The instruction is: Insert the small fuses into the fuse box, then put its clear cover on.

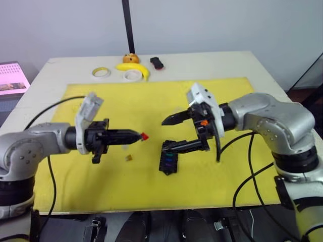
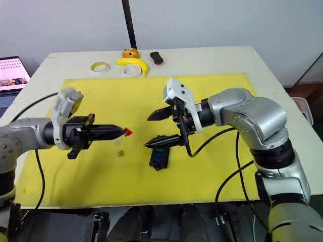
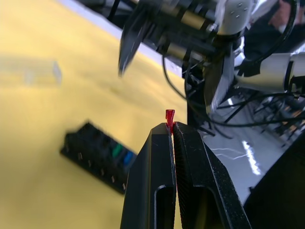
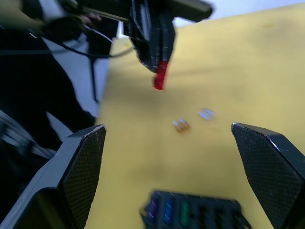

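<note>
I've got the red fuse (image 1: 144, 136) pinched at the L gripper (image 1: 136, 135) tips, R gripper (image 1: 174, 133) wide open over the fuse box (image 1: 168, 162) on the mat, so I'd pass the fuse to the R gripper next.

Over the yellow mat (image 1: 121, 191) a stretch of air lay free between the left end effector (image 1: 137, 135), pinched on a tiny red translucent fuse (image 1: 144, 136), and the right end effector (image 1: 171, 135), whose fingers stood wide apart well above the small black slotted fuse box (image 1: 168, 162). Under that gap only a tiny amber fuse (image 1: 128, 158) and a clear one lay on the mat. The mat's near strip lay bare, while two tape rolls (image 1: 101, 73), a yellow banana (image 1: 135, 68) and a black-and-red object (image 1: 157, 63) crowded the counter's (image 1: 227, 63) far edge.
</note>
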Available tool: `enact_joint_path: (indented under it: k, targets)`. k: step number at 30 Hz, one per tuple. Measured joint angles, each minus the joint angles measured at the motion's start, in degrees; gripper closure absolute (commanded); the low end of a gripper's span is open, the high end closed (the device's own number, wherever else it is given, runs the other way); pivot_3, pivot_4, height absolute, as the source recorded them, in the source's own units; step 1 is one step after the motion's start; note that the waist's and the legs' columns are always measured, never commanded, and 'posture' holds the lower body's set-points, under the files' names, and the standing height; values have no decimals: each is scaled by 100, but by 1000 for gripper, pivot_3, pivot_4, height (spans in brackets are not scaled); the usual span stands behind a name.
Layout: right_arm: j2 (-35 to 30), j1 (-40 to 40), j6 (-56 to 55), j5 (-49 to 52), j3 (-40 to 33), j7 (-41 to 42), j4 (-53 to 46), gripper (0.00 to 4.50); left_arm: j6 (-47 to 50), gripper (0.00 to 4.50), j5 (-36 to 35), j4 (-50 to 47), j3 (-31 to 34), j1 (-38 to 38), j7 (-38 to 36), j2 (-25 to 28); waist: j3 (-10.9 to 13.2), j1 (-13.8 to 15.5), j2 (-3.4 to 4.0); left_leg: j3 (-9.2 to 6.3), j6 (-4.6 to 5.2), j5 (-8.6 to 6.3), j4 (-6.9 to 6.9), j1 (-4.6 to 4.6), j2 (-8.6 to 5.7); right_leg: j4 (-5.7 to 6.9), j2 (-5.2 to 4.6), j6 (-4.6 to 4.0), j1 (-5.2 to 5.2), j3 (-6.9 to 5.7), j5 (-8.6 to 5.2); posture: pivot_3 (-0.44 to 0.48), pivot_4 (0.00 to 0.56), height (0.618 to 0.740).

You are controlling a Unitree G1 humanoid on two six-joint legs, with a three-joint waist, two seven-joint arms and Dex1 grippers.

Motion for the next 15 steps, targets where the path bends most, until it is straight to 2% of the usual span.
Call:
enact_joint_path:
  k: [1,3,15]
  targets:
    - [44,-27,79,63,-6,-53,23,913,-26,4500,-1,-18,-32,1,24,-43,0,-2,0,1,0,0,0,0,0,0,0,0,0,0,0,0,150,740]
    - [95,-77,178,159,-35,-164,53,1875,-96,4500,5,-16,-117,-1,53,-109,0,-12,0,0,-1,1,0,0,1,2,3,0,-1,0,0,0,150,740]
    - [337,-186,562,467,-91,-637,145,1875,-396,4500,62,7,-403,-123,131,-197,0,-14,0,1,-2,2,0,0,1,4,4,0,-2,0,0,0,150,740]
